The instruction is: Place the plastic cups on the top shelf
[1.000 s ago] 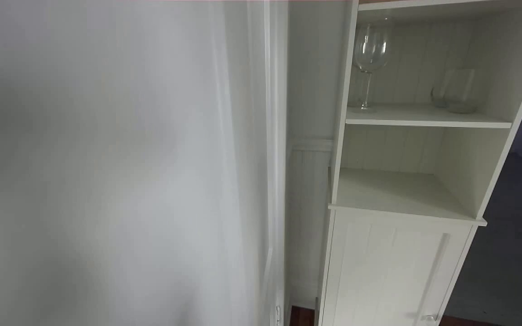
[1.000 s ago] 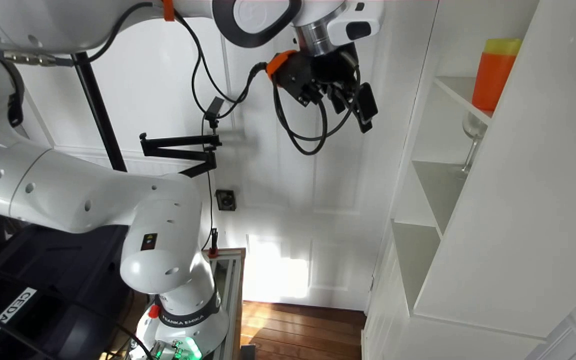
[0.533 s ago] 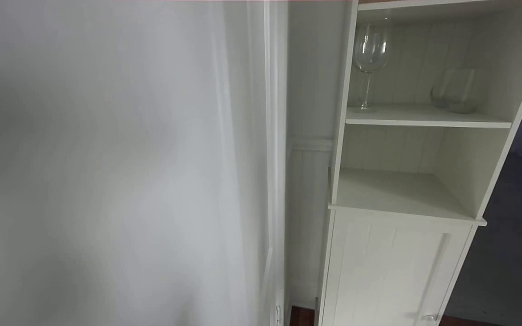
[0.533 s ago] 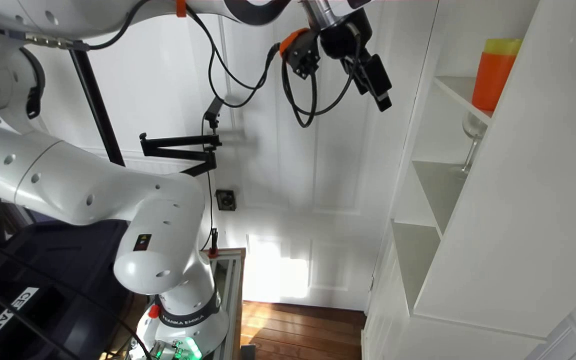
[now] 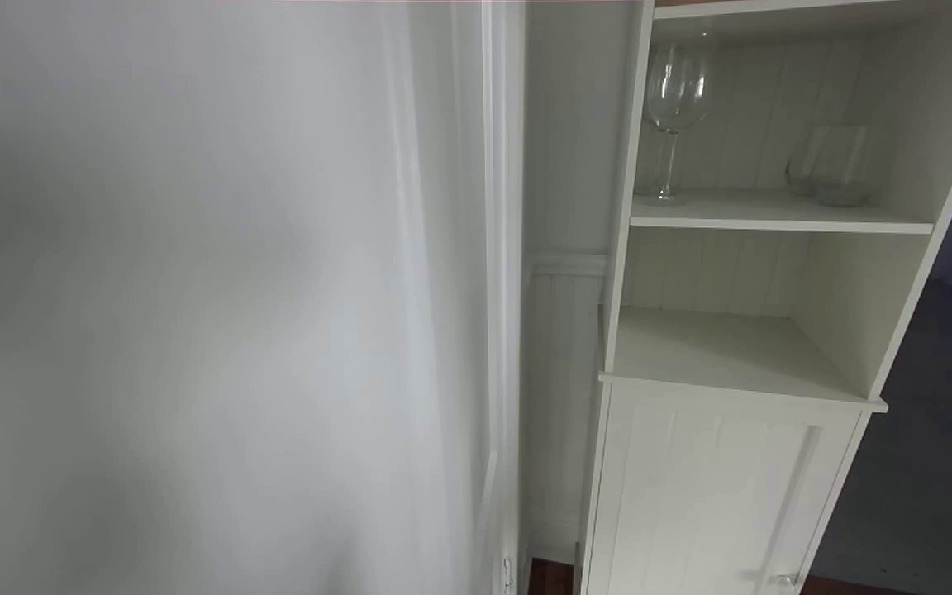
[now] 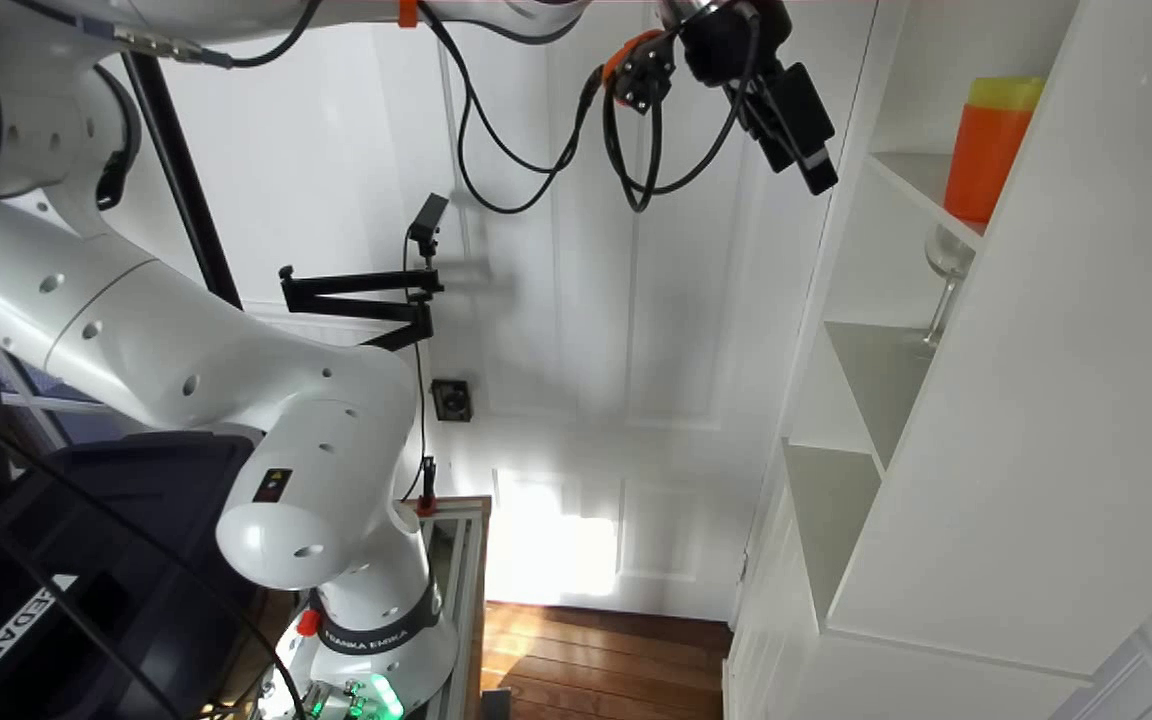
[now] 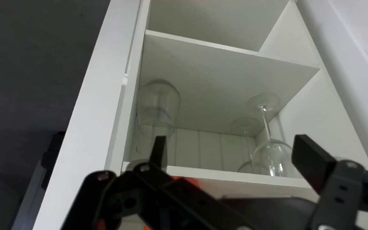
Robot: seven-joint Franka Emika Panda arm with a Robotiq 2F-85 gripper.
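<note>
An orange cup with a yellow cup or rim above it stands upright on the top shelf of the white cabinet. The cabinet's near side panel hides part of it. In the wrist view, which stands upside down, only orange patches of the cup show behind the finger linkage. My gripper is left of the cabinet opening, at about the cup's height and apart from it. In the wrist view my gripper has its fingers wide apart with nothing between them. No other plastic cup shows clearly.
Wine glasses and clear tumblers stand on the shelf below the top one. They also show upside down in the wrist view. The cabinet's side panel and the door flank the opening. A black camera arm stands behind.
My gripper has moved right and up toward the cabinet, and the arm has swung with it. The cup and the glasses have not moved.
</note>
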